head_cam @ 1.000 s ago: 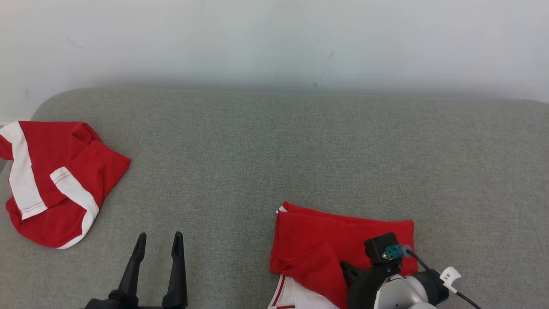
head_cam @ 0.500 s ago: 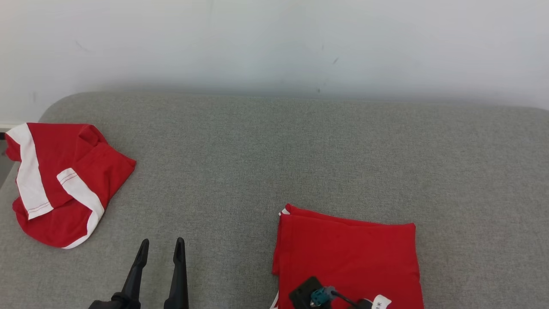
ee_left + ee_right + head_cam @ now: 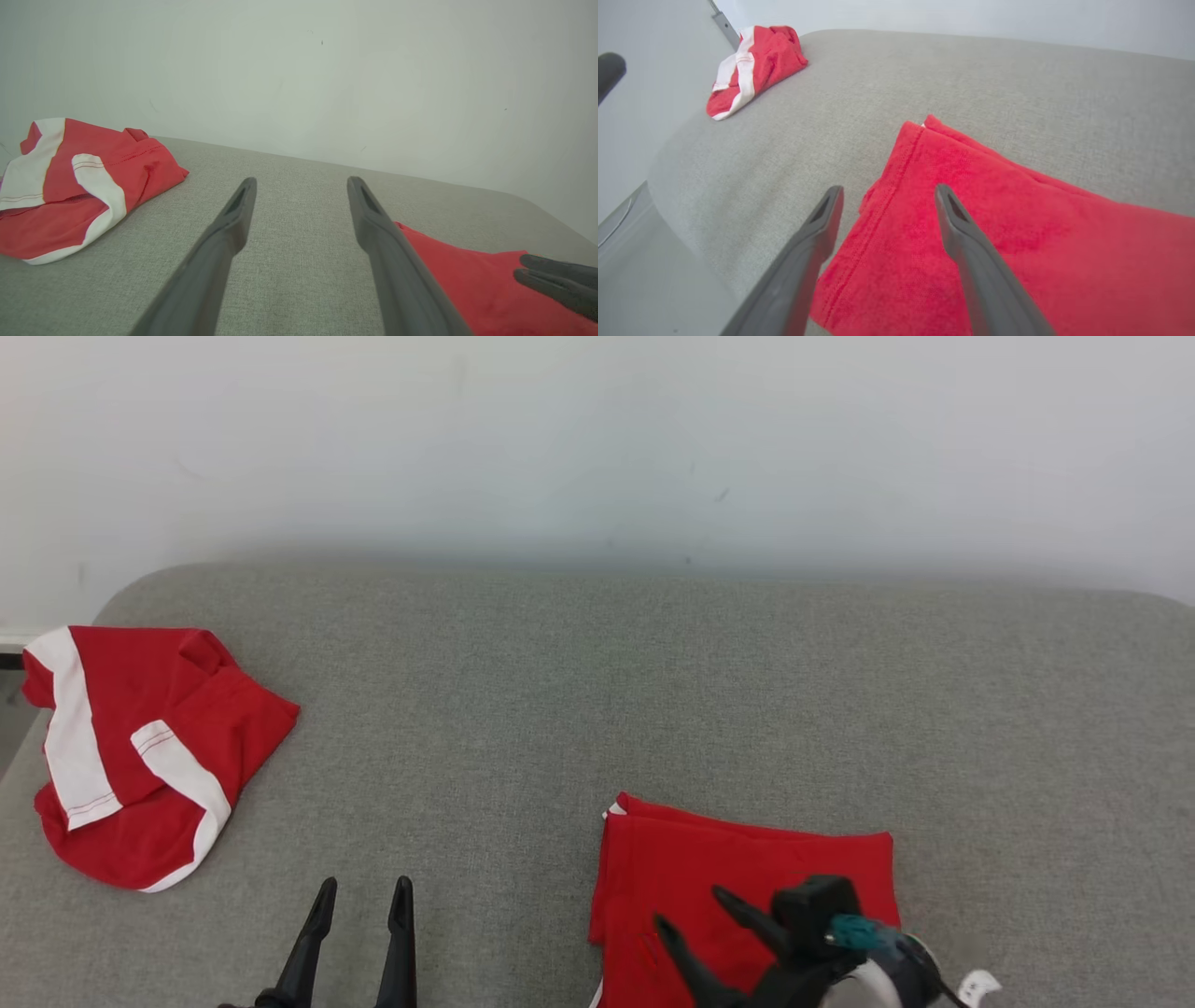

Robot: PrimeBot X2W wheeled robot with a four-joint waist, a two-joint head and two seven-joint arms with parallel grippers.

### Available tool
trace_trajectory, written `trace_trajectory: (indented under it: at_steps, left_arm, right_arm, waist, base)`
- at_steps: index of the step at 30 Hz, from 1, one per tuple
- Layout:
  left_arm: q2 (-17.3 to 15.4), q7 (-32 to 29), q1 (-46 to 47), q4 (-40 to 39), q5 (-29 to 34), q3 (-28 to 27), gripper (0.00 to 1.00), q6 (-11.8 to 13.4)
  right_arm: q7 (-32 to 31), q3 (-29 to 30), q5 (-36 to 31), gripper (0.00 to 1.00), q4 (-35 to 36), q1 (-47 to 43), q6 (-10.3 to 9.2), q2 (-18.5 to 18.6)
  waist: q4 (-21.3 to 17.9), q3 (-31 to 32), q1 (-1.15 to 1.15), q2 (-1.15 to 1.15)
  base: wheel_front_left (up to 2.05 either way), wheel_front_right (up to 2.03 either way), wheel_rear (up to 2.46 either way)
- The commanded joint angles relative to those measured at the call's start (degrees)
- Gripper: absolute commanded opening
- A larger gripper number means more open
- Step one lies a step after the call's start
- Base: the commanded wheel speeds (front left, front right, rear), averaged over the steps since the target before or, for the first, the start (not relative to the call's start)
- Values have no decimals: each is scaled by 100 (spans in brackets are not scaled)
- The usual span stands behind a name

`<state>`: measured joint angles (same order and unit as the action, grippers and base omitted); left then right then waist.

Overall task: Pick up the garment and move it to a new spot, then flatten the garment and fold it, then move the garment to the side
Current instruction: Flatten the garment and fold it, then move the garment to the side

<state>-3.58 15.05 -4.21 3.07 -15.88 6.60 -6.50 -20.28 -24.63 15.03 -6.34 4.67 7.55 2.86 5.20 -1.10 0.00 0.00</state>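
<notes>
The garment (image 3: pixel 747 854) is red and lies folded into a flat rectangle on the grey cushion (image 3: pixel 597 709), at the front right. My right gripper (image 3: pixel 691 908) hovers over its near left part, open, with nothing between its fingers. In the right wrist view that gripper (image 3: pixel 889 189) straddles the garment's (image 3: pixel 1017 233) hemmed left edge. My left gripper (image 3: pixel 365 887) stands open and empty over bare cushion at the front left. In the left wrist view, this gripper (image 3: pixel 301 182) points at the wall. The garment (image 3: pixel 467 280) lies to its right, with the right gripper's fingers (image 3: pixel 556 280) over it.
A second garment (image 3: pixel 140 747), red with white bands, lies crumpled at the cushion's far left edge; it also appears in the wrist views (image 3: pixel 70 186) (image 3: pixel 752 65). A pale wall (image 3: pixel 597 448) rises behind the cushion. Bare grey cushion stretches across the middle and right.
My right gripper has opened, letting go of the red flap it held a second ago; the garment now lies flat and folded. The head camera has tilted slightly. The left arm has stayed put.
</notes>
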Motion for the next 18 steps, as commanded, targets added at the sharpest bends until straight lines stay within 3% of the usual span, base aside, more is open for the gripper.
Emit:
trace_trajectory:
  at_steps: [1, 5, 12, 18]
  left_arm:
    - [-5, 20, -71, -13, 50, -38, 100, 12]
    - [-11, 20, -157, -45, 83, -28, 100, -14]
    - [16, 20, -111, -27, 8, -127, 100, -49]
    - [29, 20, -109, 93, -28, -230, 100, -48]
  right_arm:
    - [222, 228, -131, 100, 110, -182, -13, 5]
    - [849, 833, -420, 100, 340, -504, -13, 4]
    - [1834, 2070, -340, 100, 361, -720, -13, -1]
    - [2410, 2665, -446, 100, 208, -720, -13, 5]
  waist:
    - [-67, 99, 0, 0]
    - [-180, 185, 0, 0]
    - [-376, 245, 0, 0]
    - [-485, 298, 0, 0]
  base:
    - [0, 0, 0]
    - [0, 0, 0]
    - [0, 0, 0]
    - [0, 0, 0]
